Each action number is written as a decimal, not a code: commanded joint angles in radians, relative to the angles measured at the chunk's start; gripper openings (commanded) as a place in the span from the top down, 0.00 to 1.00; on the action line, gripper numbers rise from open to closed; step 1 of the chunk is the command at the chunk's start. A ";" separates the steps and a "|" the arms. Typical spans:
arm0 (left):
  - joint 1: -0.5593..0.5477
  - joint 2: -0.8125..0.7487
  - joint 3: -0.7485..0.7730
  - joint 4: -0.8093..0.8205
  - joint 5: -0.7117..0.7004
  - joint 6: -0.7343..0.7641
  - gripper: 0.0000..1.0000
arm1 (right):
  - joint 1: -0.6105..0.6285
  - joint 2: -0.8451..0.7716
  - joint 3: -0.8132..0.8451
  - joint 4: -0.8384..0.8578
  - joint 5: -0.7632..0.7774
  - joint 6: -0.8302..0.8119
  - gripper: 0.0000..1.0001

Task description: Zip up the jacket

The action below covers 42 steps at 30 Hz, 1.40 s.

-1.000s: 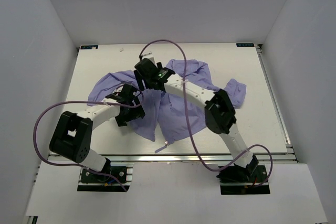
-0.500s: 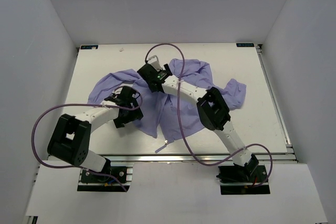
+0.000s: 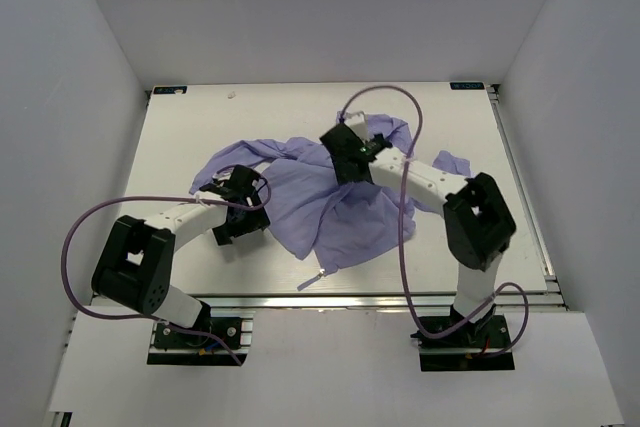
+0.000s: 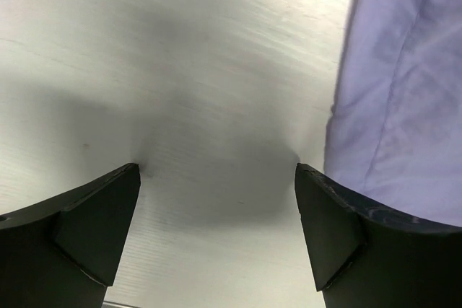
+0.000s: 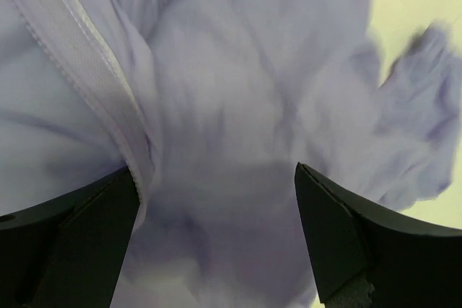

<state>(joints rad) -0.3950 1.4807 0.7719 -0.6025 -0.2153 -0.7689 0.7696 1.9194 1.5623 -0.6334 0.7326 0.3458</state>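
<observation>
The lavender jacket (image 3: 335, 209) lies crumpled and spread on the white table (image 3: 180, 147), with a pale zipper end (image 3: 320, 277) trailing toward the front edge. My left gripper (image 3: 232, 225) sits just off the jacket's left edge. In the left wrist view it (image 4: 216, 200) is open over bare table, with jacket fabric (image 4: 401, 84) beside its right finger. My right gripper (image 3: 343, 162) is over the jacket's upper middle. In the right wrist view it (image 5: 216, 200) is open and low over wrinkled fabric (image 5: 253, 106), with a white zipper tape (image 5: 94, 70) running by its left finger.
Purple cables loop from both arms above the table (image 3: 400, 107). A sleeve end (image 3: 450, 162) lies at the right behind the right arm's elbow. White walls enclose the table on three sides.
My right gripper has swung rightward across the jacket. The jacket's upper part has shifted right with it and its shape has changed. My left gripper has barely moved.
</observation>
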 commanded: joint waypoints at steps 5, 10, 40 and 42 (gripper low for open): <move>0.007 -0.002 -0.059 -0.103 0.056 0.006 0.02 | -0.035 -0.244 -0.410 0.305 -0.507 -0.005 0.11; 0.007 -0.158 0.013 -0.160 0.064 0.031 0.02 | -0.033 -0.327 -0.415 0.353 -0.635 -0.060 0.11; 0.002 0.131 0.052 0.172 0.455 0.114 0.02 | -0.081 0.486 0.576 0.204 -0.565 -0.303 0.34; 0.002 0.136 0.021 0.159 0.442 0.123 0.02 | -0.082 0.484 0.527 0.212 -0.680 -0.329 0.31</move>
<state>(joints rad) -0.3893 1.5948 0.8677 -0.4160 0.2226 -0.6674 0.6884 2.4268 2.0827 -0.4450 0.2180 0.0738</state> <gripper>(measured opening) 0.979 0.686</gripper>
